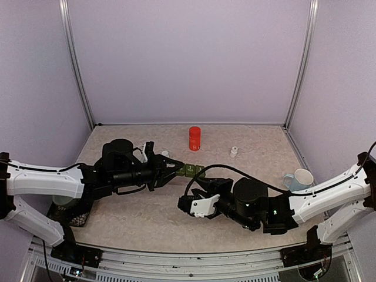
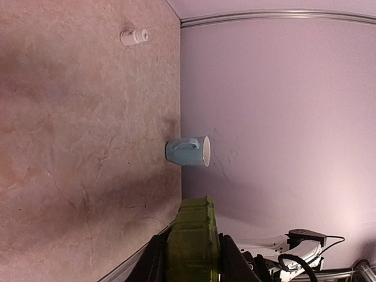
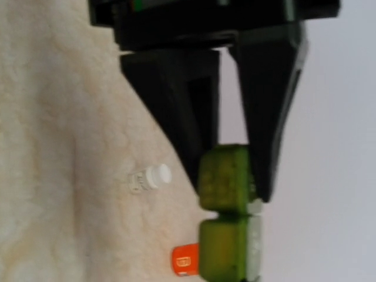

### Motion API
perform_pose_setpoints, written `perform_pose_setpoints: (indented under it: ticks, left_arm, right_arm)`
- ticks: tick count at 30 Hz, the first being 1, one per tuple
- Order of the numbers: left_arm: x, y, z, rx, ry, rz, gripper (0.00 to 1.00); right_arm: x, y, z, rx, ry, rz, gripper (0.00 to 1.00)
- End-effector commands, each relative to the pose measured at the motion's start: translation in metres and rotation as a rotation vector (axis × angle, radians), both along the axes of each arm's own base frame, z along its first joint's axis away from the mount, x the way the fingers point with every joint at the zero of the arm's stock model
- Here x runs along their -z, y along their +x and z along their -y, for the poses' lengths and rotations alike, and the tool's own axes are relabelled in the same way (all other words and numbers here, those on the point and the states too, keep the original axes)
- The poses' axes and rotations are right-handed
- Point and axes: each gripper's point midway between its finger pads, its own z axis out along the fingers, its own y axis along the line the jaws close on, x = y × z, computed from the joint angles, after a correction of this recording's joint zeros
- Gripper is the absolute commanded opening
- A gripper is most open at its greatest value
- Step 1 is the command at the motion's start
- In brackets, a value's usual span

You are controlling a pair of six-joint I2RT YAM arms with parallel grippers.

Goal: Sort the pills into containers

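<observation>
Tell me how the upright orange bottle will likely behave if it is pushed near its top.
The orange bottle stands upright and is taller than wide, so a high push would probably tip it rather than slide it. Its body looks round, so once down it may roll. It looks like small plastic, so likely light.

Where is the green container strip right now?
In the top view, the green container strip is mid-table, held by the left gripper, on the near side of the orange bottle.
</observation>
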Motion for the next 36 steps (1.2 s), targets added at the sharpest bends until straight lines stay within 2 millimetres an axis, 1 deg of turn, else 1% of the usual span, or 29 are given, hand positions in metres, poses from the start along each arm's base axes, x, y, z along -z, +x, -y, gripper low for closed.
perform_pose_setpoints:
  ticks: [1, 3, 5, 10, 12, 15, 17, 22, 25, 26, 28, 31, 36]
  left_arm:
    - [-0.009, -0.001, 0.006, 0.002, -0.049, -0.017, 0.07]
    - [-0.006, -0.002, 0.006, -0.002, -0.064, -0.041, 0.07]
    - [-0.001, -0.005, 0.007, 0.0, -0.083, -0.074, 0.07]
    - [0.006, -0.01, 0.011, 0.012, -0.125, -0.117, 0.07]
    - [0.005, -0.009, 0.012, 0.012, -0.133, -0.114, 0.07]
    - [0.001, -0.006, 0.01, 0.001, -0.152, -0.099, 0.07]
    - [-0.001, -0.004, 0.01, -0.002, -0.159, -0.085, 0.07]
    - [-0.01, -0.002, 0.011, 0.009, -0.188, -0.037, 0.07]
    - [-0.012, -0.002, 0.013, 0.023, -0.198, -0.016, 0.06]
    - [-0.011, -0.002, 0.014, 0.025, -0.197, -0.014, 0.07]
    - [-0.01, -0.002, 0.014, 0.024, -0.195, -0.011, 0.06]
    - [-0.009, -0.002, 0.012, 0.02, -0.191, -0.009, 0.06]
    - [-0.012, -0.003, 0.01, 0.015, -0.188, -0.002, 0.06]
  right_arm:
    - [-0.031, 0.001, 0.002, 0.023, 0.095, 0.081, 0.34]
    - [-0.036, 0.003, 0.004, 0.034, 0.107, 0.101, 0.3]
    - [-0.039, 0.005, 0.008, 0.053, 0.112, 0.136, 0.32]
    - [-0.041, 0.009, 0.017, 0.097, 0.095, 0.27, 0.47]
    - [-0.036, 0.01, 0.017, 0.113, 0.066, 0.307, 0.54]
    - [-0.04, 0.008, 0.019, 0.134, 0.07, 0.366, 0.68]
    - [-0.044, 0.007, 0.02, 0.156, 0.069, 0.41, 0.72]
    - [-0.048, 0.006, 0.016, 0.196, 0.049, 0.485, 0.73]
    - [-0.056, 0.006, 0.017, 0.235, 0.053, 0.541, 0.72]
    - [-0.061, 0.006, 0.02, 0.256, 0.072, 0.561, 0.72]
    - [-0.064, 0.006, 0.021, 0.276, 0.068, 0.597, 0.72]
    - [-0.065, 0.006, 0.022, 0.296, 0.054, 0.633, 0.7]
    - [-0.066, 0.006, 0.023, 0.304, 0.05, 0.643, 0.66]
